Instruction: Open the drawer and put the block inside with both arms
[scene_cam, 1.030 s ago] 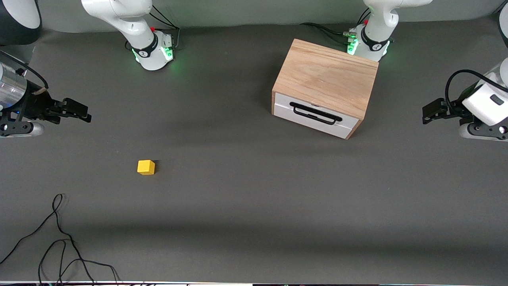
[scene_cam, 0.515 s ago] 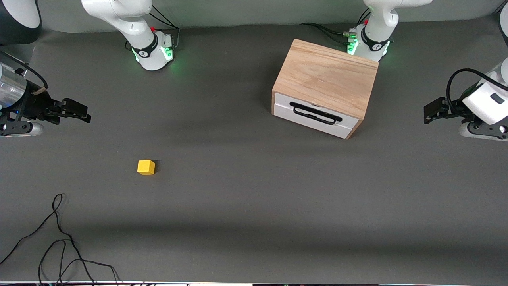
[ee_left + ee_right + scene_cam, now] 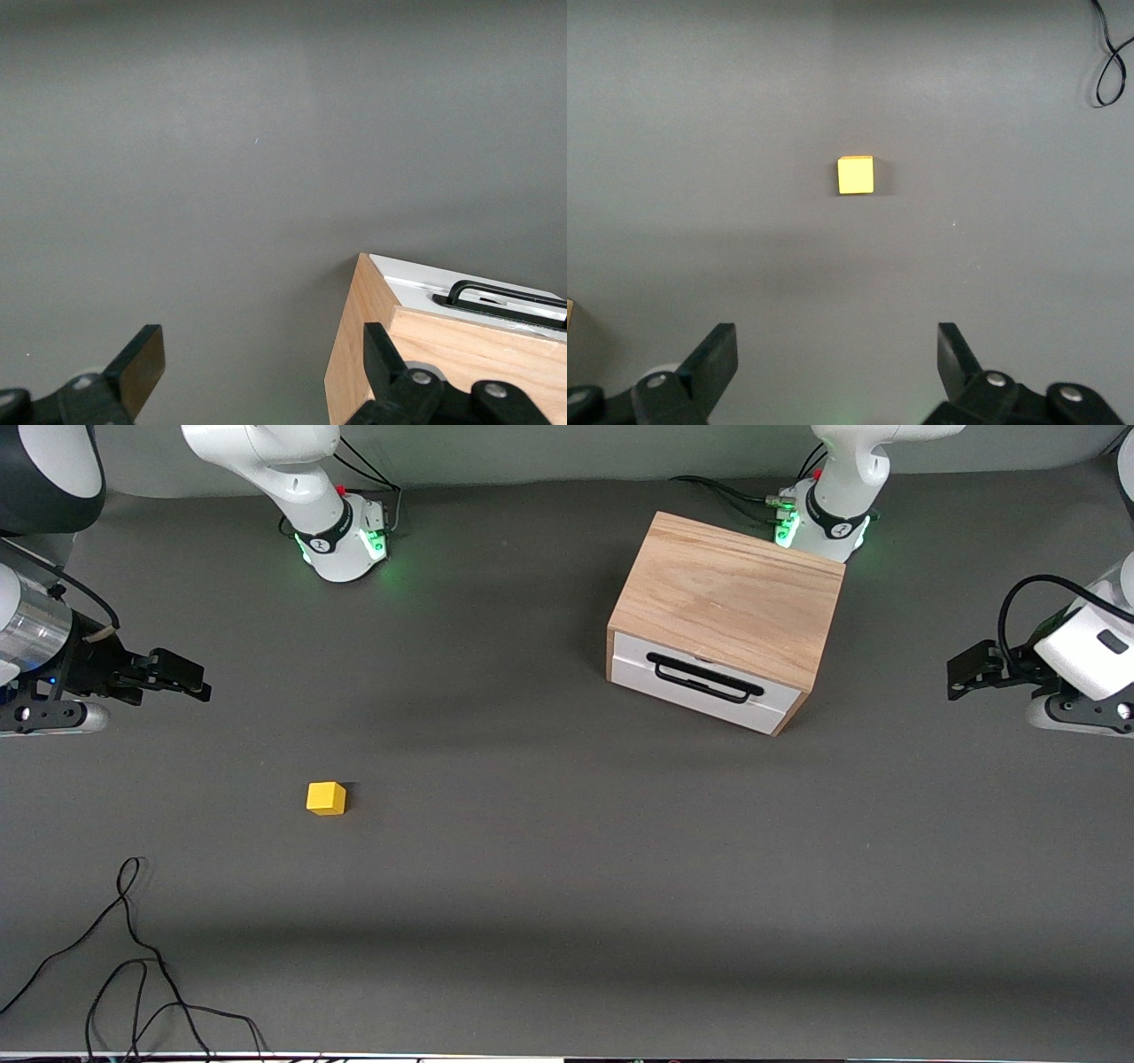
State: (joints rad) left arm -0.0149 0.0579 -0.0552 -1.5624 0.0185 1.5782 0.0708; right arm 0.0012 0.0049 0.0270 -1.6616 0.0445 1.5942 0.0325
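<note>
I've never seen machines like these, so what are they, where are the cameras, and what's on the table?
They are two robot arms. One camera looks down on the table; one rides on each arm's wrist. The right gripper, fingers open and empty, hangs over the table's right-arm end, with the yellow block below on the table. The left gripper, also open and empty, hangs at the left-arm end beside the wooden box. Its drawer is shut, with a black handle. A loose black cable lies nearest the top camera. Nothing is held.
</note>
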